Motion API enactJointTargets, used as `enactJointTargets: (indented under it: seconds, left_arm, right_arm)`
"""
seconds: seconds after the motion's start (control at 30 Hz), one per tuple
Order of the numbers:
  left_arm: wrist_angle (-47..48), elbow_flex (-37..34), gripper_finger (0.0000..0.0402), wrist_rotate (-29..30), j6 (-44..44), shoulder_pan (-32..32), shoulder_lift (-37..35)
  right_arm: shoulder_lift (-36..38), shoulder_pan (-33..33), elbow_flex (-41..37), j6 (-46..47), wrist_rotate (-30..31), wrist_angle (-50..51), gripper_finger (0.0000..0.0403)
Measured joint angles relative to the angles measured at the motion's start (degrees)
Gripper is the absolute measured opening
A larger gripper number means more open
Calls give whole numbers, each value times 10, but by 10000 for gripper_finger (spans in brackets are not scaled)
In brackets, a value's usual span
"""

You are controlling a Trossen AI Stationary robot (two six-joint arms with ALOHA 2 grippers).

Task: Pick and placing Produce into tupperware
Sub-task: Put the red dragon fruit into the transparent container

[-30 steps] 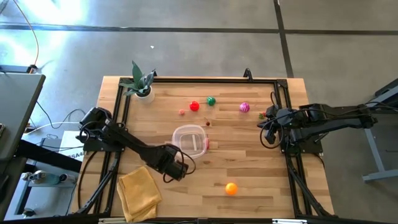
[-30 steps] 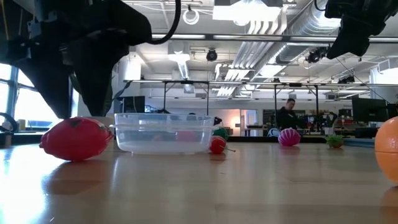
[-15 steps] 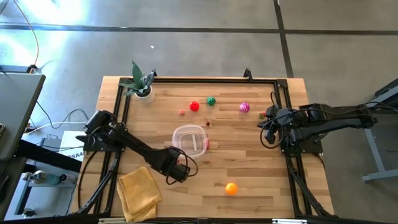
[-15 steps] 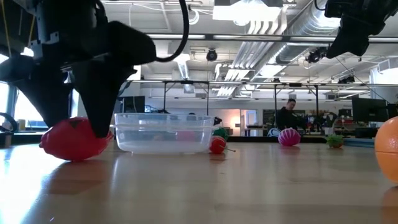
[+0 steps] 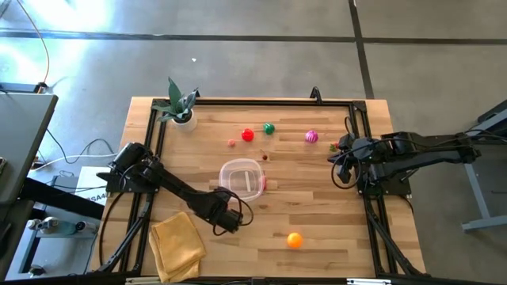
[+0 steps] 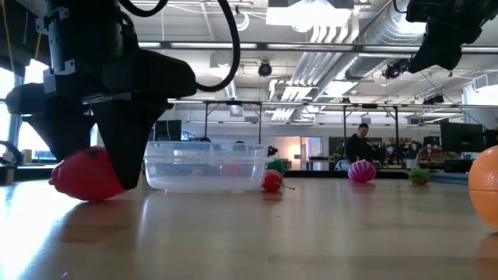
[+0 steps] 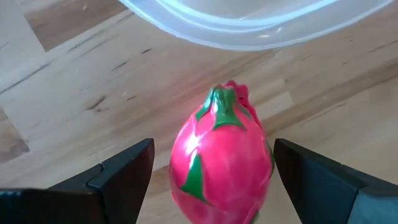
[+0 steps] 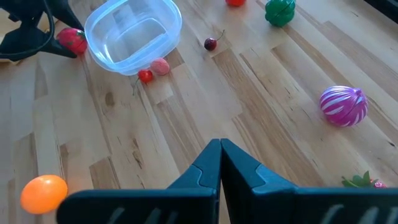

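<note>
A red-pink dragon fruit (image 7: 221, 155) with green leaf tips lies on its side on the table, just beside the clear tupperware (image 5: 242, 178). My left gripper (image 7: 211, 180) points down over the fruit. It is open, with one finger on each side of the fruit and a gap showing at both sides. In the low view the fruit (image 6: 78, 175) sits left of the tub (image 6: 206, 165), partly behind a dark finger. My right gripper (image 8: 219, 149) is shut and waits above the table's right side, holding nothing.
More produce lies about: a red piece (image 5: 248, 134), a green one (image 5: 268, 128), a magenta striped one (image 5: 311, 136), an orange ball (image 5: 295, 239), and small pieces (image 8: 152, 70) against the tub. A yellow cloth (image 5: 178, 241) lies near left and a potted plant (image 5: 178, 103) stands far left.
My left gripper has come down over the dragon fruit, so its fingers now reach down past the fruit's sides toward the table. The fruit and the tub have stayed where they were.
</note>
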State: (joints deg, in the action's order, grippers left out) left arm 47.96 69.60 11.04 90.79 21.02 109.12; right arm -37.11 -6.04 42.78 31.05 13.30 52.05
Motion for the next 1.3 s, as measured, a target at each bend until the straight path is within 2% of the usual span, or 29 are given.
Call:
enactJointTargets:
  seconds: [0.17,0.7,1.07,1.3]
  left_arm:
    - [1,0,310,1,-4,0,0]
    - [2,0,218,2,12,0,0]
    - [4,0,233,2,11,0,-3]
    - [17,1,213,16,16,4,-40]
  right_arm:
    - [0,0,0,0,0,0,0]
    - [0,0,0,0,0,0,0]
    - [0,0,0,0,0,0,0]
    - [0,0,0,0,0,0,0]
